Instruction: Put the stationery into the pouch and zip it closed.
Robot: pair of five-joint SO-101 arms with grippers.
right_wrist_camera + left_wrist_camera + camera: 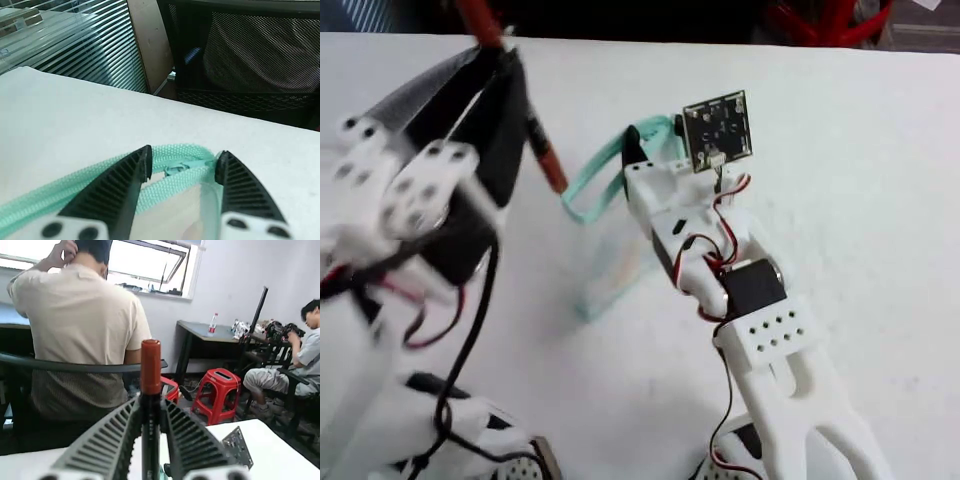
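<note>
Holds a red pen [150,365] tight in the left gripper [151,405], up in the air toward the far left corner of the table [860,150], tip slanting down at the pouch [610,270]. Spreads the right gripper [182,157] wide on both sides of the zip end of the pouch, close by the little zip pull [176,168], pinching nothing. Finds the green pouch standing open near the middle of the table, well away from every edge.

Could go wrong in a few ways. Might poke the pen at the outside of the pouch and miss the mouth, by aiming badly at a soft, floppy opening. Might shove the whole pouch along the table, with no grip on it to pin it down. Might let go of the pen too soon and send it rolling toward an edge. Might knock the two grippers together, so close above the pouch. Cannot tell the width of the zip opening from here.
</note>
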